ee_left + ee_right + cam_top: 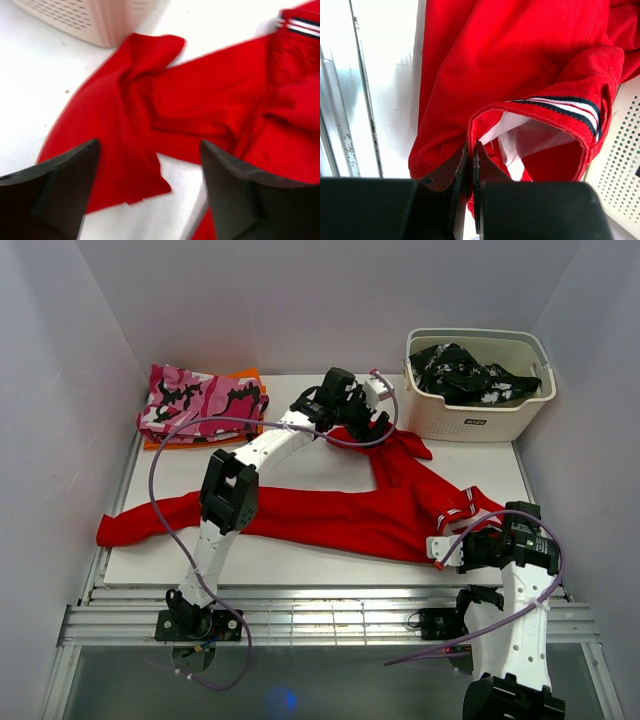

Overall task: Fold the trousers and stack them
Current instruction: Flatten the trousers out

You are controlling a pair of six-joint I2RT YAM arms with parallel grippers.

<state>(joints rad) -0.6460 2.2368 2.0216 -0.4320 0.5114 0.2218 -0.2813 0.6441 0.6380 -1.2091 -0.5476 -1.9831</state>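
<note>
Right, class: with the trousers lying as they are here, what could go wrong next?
1. The right gripper seems to pinch only the waistband rim of the trousers; a pull might slip it free.
2. The left gripper hangs open over a bunched leg close to the basket; closing there might catch uneven layers, leaving a crooked fold.

Plain pale left wall (60,390), far wall (300,300) and right wall (590,390) boxing in a white worktop (300,565), slotted aluminium rails (330,625) along its near edge, glossy grey floor (340,690) nearest, soft even light, small blue glint (283,701) on the floor
</note>
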